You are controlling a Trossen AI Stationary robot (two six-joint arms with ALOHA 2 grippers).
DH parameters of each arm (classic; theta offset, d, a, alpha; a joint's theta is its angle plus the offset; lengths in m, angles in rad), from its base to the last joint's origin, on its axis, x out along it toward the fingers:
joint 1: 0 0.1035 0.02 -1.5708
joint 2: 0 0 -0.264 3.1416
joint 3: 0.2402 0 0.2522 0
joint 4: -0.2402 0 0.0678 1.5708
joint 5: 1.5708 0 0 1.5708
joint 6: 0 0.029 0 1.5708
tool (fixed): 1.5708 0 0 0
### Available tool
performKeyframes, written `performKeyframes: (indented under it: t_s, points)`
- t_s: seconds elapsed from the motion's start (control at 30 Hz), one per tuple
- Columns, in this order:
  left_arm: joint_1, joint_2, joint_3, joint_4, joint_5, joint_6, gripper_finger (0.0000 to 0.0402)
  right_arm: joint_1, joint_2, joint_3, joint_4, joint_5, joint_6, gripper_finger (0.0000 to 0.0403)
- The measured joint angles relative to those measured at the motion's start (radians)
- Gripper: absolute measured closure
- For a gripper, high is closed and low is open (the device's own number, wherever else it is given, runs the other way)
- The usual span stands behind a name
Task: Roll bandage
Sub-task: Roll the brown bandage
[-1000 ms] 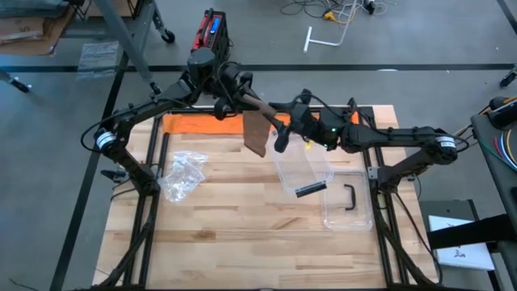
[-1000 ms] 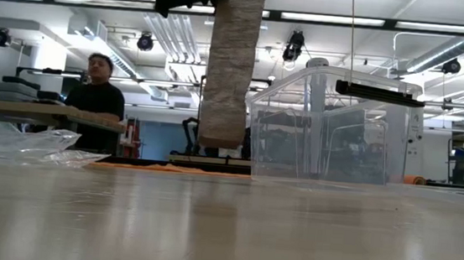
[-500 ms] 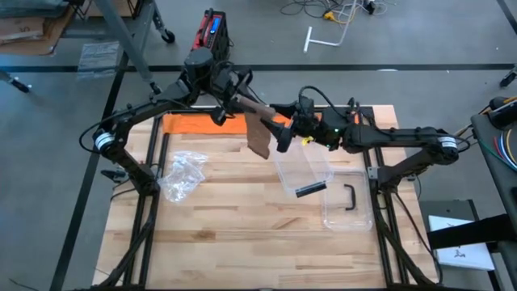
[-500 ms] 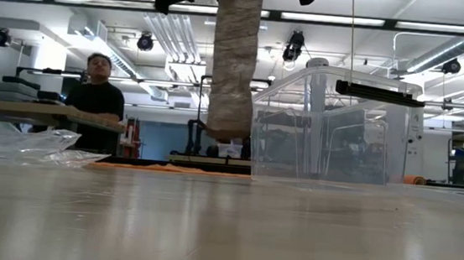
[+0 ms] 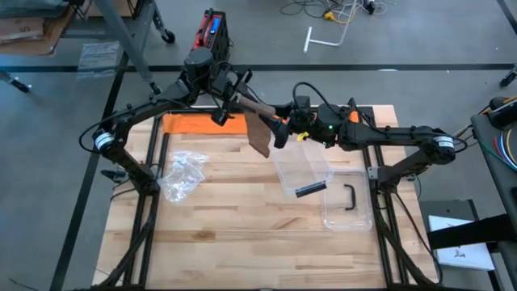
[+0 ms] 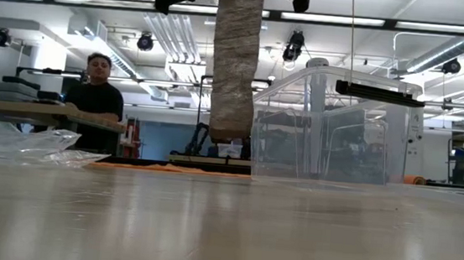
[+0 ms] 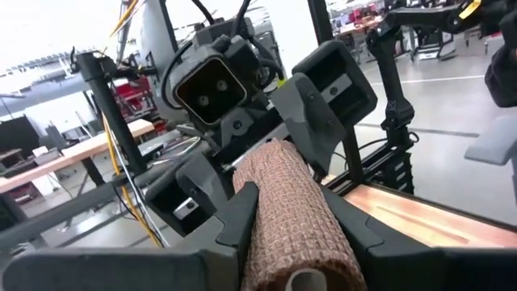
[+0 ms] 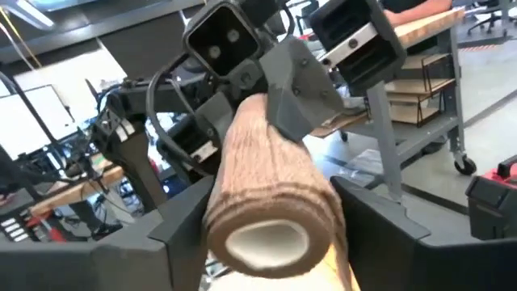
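Note:
A tan bandage roll (image 5: pixel 260 111) is held level, high over the table's far middle, between my two grippers. Its loose tail (image 6: pixel 236 63) hangs straight down, and the tail's lower end (image 6: pixel 230 134) is clear of the table. My left gripper (image 5: pixel 236 103) comes from the far left and is shut on one end of the roll. My right gripper (image 5: pixel 280 129) comes from the right and closes on the other end. Each wrist view looks along the roll at the other gripper. My left gripper holds the bandage roll by its left end (image 7: pixel 287 234), pinched between the two fingers (image 7: pixel 234 222). The fingers lie level and along the roll. The roll is lifted clear. My right gripper has the roll's right end (image 8: pixel 271 214) between its two fingers (image 8: pixel 182 226), which lie level along the roll and sit against its sides.
A clear plastic box (image 5: pixel 303 168) stands right of the hanging tail, with its lid (image 5: pixel 349 204) beside it. A crumpled plastic bag (image 5: pixel 182 174) lies at the left and an orange cloth (image 5: pixel 194 124) at the far edge. A person (image 6: pixel 95 101) is behind the table.
Both grippers have turned about the roll's long axis while staying in place. The hanging tail has grown shorter: its lower end has risen a little, wound up onto the roll.

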Motion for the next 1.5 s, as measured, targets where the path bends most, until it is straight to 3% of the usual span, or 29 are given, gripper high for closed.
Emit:
performKeyframes:
  t_s: [0.17, 0.4, 0.63, 0.83, 1.13, 1.33, 1.5]
  points:
    - [0.0, 0.0, 0.0, -0.004, -0.001, -0.018, 0.0304, -0.002, 0.0, 0.0, 0.007, 0.003, -0.05, 0.0219]
    - [0.0, 0.0, 0.0, -0.003, -0.01, -0.277, 0.0243, -0.002, 0.001, 0.0, 0.001, 0.025, -0.178, 0.0276]
    - [0.019, 0.0, 0.0, -0.009, -0.003, -0.406, 0.016, 0.0, 0.0, 0.0, 0.0, 0.042, -0.315, 0.0285]
    - [0.027, 0.0, 0.0, -0.032, -0.003, -0.44, 0.012, 0.028, -0.014, 0.0, 0.014, 0.115, -0.452, 0.0289]
    - [0.027, 0.0, -0.043, 0.001, -0.03, -0.441, 0.0124, 0.057, -0.032, -0.004, 0.006, 0.113, -0.489, 0.029]
    - [0.018, -0.035, -0.195, 0.208, -0.038, -0.476, 0.0144, 0.057, -0.067, -0.071, 0.015, 0.106, -0.431, 0.029]
    - [-0.013, -0.065, -0.314, 0.405, -0.142, -0.472, 0.0157, 0.057, -0.063, -0.095, 0.013, 0.043, -0.365, 0.029]
